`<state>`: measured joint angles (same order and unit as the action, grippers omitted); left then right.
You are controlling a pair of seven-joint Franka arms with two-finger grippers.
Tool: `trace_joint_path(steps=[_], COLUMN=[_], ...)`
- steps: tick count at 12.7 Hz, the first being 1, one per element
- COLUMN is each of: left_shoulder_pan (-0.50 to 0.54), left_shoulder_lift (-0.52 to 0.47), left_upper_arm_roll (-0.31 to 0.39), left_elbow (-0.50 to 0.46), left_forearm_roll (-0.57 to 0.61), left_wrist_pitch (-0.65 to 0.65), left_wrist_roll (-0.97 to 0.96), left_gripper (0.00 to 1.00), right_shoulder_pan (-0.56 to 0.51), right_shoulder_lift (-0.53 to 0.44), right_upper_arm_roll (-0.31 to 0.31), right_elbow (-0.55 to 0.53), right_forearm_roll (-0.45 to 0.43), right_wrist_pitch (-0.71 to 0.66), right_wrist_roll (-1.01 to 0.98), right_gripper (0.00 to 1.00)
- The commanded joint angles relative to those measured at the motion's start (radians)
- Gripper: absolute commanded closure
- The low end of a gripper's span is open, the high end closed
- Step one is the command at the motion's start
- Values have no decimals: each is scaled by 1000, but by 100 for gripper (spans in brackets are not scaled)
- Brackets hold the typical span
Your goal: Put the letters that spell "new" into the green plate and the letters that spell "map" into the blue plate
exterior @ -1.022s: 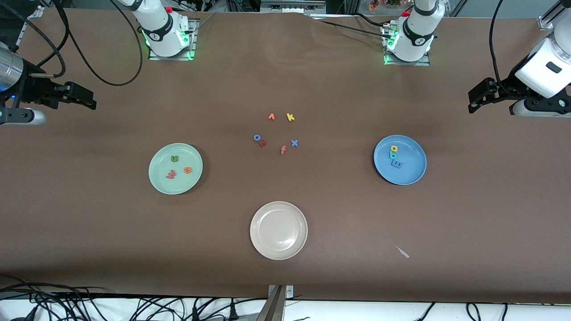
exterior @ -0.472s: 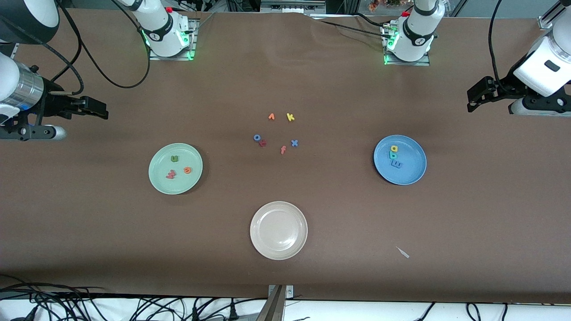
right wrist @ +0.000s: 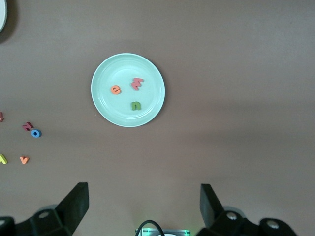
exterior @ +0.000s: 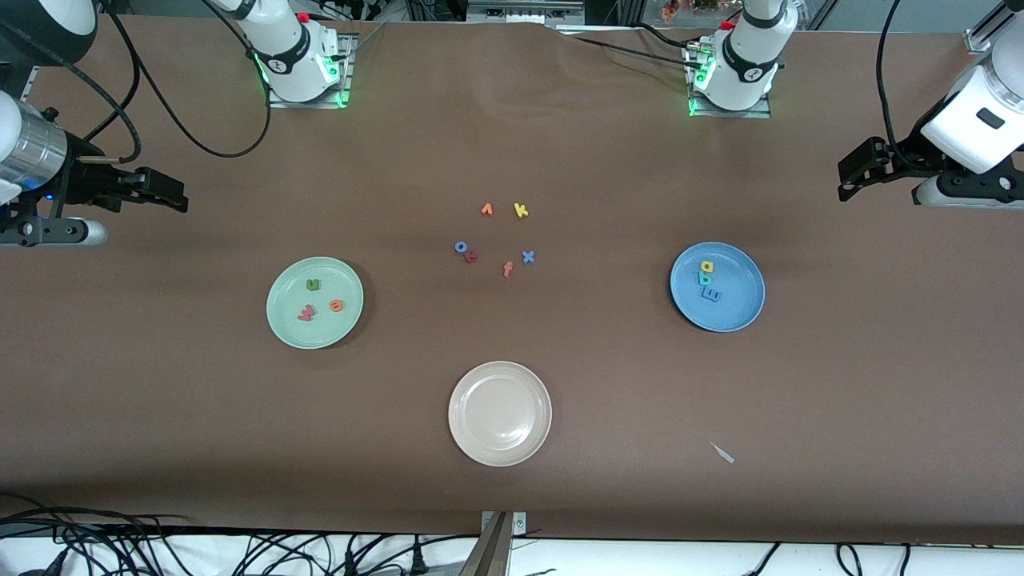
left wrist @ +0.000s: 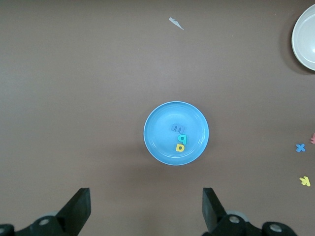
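Both claws hang spread wide and empty above the brown desk [exterior: 608,376]. The right claw [exterior: 164,192] waits at the right arm's end, the green plate [exterior: 314,302] at its four o'clock in the front view, holding the olive n [exterior: 313,284], orange e [exterior: 336,305] and red w [exterior: 306,313]. The left claw [exterior: 854,178] waits at the left arm's end, the blue plate [exterior: 718,286] at its eight o'clock, carrying the yellow a [exterior: 706,266], teal p [exterior: 704,278] and blue m [exterior: 712,295]. Spare letters [exterior: 496,236] lie mid-desk, a white plate [exterior: 500,414] nearer the camera.
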<state>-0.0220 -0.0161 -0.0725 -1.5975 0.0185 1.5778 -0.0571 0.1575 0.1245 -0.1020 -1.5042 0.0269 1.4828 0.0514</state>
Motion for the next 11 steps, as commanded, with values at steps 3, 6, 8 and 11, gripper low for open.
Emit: trace_joint_path(steps=[3, 6, 8, 11], left_shoulder_pan=[-6, -6, -6, -6], left_shoulder_lift=[-1, -1, -1, -1], left_upper_arm_roll=[5, 5, 5, 5], left_elbow=[16, 16, 16, 16], left_forearm_roll=[14, 14, 14, 14], left_wrist_pitch=[-19, -18, -19, -19], left_wrist_roll=[19, 17, 17, 17], left_gripper=[0, 0, 0, 0], right_shoulder_pan=[-6, -6, -6, -4], right_shoulder_lift=[-2, -2, -3, -3], right_upper_arm_roll=[-2, -2, -1, -1], right_elbow=[12, 13, 13, 13], right_forearm_roll=[-22, -24, -22, -21], right_wrist_pitch=[-7, -9, -9, -7], right_wrist_roll=[-71, -73, -71, -71], right_gripper=[0, 0, 0, 0])
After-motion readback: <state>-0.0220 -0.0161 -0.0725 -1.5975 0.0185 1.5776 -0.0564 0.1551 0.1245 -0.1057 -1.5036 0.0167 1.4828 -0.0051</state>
